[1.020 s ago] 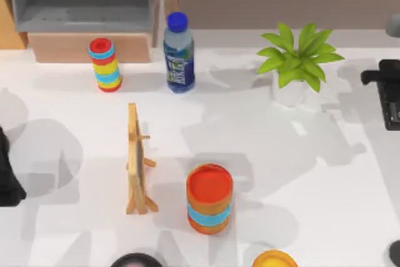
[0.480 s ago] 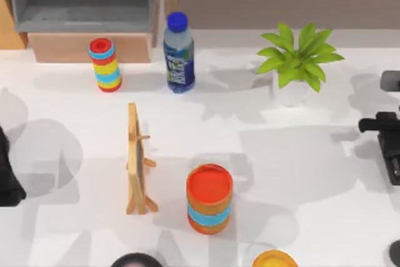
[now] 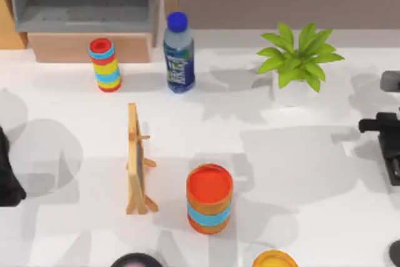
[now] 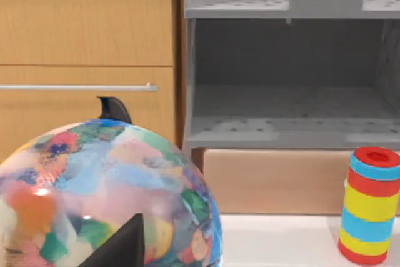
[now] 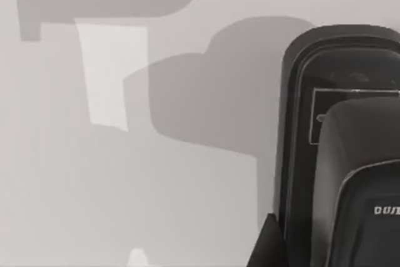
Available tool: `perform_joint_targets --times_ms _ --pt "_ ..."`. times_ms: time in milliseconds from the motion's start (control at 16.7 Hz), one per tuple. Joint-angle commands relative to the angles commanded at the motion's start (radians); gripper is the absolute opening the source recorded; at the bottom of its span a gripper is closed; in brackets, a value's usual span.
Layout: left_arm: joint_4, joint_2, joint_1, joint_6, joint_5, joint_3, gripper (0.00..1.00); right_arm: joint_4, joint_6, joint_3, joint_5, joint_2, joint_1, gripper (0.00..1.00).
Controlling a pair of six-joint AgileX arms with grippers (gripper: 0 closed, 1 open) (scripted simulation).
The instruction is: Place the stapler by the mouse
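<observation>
Right gripper [image 3: 389, 148] has come down the right edge of the bench [image 3: 300, 173] versus a second ago, and has barely shifted in the last half second. The stapler has moved with it; everything else is unchanged.

Top view: left gripper [image 3: 7, 176] is parked at the left edge, likely to keep out of the way. Water bottle [image 3: 179, 54], ring stack [image 3: 105, 65] and plant [image 3: 299, 57] line the back. Wooden easel [image 3: 136, 161] and orange canister [image 3: 209, 198] stand mid-bench, well apart from the right gripper.

Left wrist view: painted globe [image 4: 106, 192] is close in, with a grey shelf [image 4: 287, 129] behind.

Right wrist view: the stapler [image 5: 350, 154] sits right under this camera, bare bench beside it. The gripper is holding it above the bench. I cannot tell whether the fingers are open or already gripping, on the left arm.
</observation>
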Motion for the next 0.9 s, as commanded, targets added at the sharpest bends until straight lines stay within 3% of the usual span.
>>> perform_joint_targets --times_ms 540,900 --pt "0.0 0.0 0.0 0.0 0.0 0.0 1.0 0.0 0.0 0.0 0.0 0.0 0.0 0.98" --pt "0.0 0.0 0.0 0.0 0.0 0.0 1.0 0.0 0.0 0.0 0.0 0.0 0.0 1.0"
